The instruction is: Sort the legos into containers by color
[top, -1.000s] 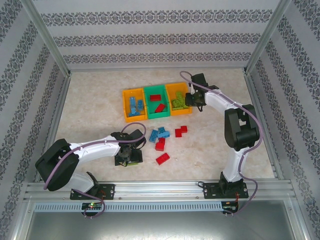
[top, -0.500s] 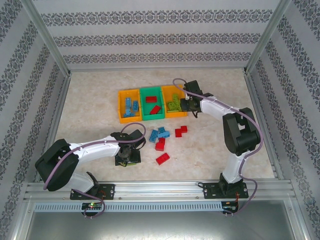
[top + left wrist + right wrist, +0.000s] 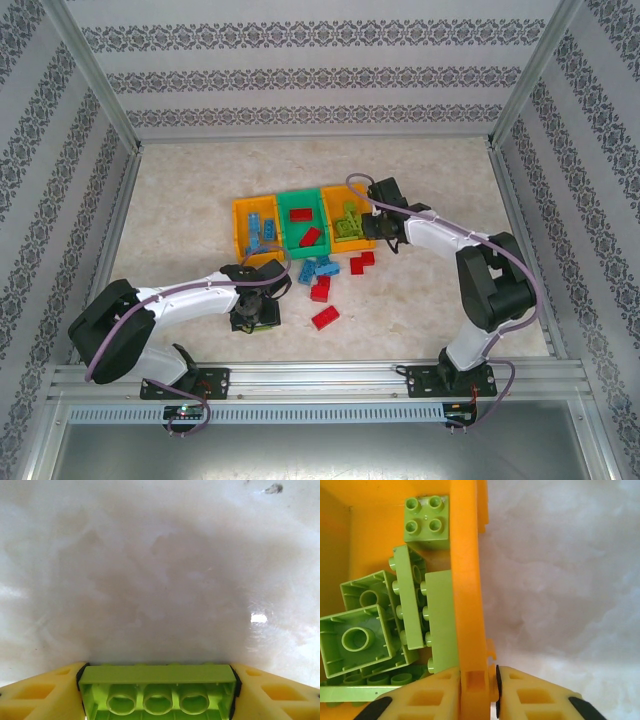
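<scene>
Legos (image 3: 322,276): red and blue ones loose on table (image 3: 420,290) near the containers (image 3: 300,194); lime ones in right orange bin (image 3: 467,570). My left claw (image 3: 157,682) clenches a lime brick (image 3: 157,700) across its ends. My right claw (image 3: 477,687) pinches that bin's wall. Judgement: light, rigid, slick plastic; grip flat opposite faces squarely.

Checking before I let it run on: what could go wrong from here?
The right gripper has its fingers shut on the wall of the right orange bin; any pull could tip the joined row or shove it into the loose blue bricks beside it. The left gripper holds a lime brick bound for that same bin, so the arms may collide.
</scene>
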Controlling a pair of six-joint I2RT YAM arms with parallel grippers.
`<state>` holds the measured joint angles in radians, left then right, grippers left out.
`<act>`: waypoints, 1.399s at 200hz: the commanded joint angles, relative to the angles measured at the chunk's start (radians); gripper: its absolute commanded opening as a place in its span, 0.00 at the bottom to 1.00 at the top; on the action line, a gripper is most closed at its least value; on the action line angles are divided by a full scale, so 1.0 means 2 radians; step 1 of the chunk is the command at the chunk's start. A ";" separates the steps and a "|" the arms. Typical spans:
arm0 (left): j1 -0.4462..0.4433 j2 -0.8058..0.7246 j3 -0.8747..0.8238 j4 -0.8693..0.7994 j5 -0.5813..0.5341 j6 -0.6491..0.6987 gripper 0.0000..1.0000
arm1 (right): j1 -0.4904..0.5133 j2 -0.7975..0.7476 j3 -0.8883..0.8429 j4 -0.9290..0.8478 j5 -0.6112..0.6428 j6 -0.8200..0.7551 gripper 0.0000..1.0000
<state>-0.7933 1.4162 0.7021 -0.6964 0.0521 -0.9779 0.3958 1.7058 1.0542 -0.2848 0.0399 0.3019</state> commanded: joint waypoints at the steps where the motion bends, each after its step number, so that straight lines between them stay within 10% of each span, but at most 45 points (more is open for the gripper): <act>1: -0.010 -0.002 0.000 0.047 0.010 -0.004 0.61 | 0.010 -0.007 -0.017 -0.029 0.003 0.009 0.28; 146: -0.003 0.055 0.216 0.054 0.004 0.090 0.58 | 0.015 -0.134 -0.084 -0.040 0.022 0.062 0.78; 280: 0.101 0.413 0.674 0.004 0.103 0.205 0.59 | 0.075 -0.223 -0.222 -0.013 0.046 0.153 0.80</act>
<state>-0.5983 2.1891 1.9812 -0.6205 0.2153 -0.6113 0.5396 1.2781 0.6273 -0.3313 0.0826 0.5571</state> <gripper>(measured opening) 0.622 0.799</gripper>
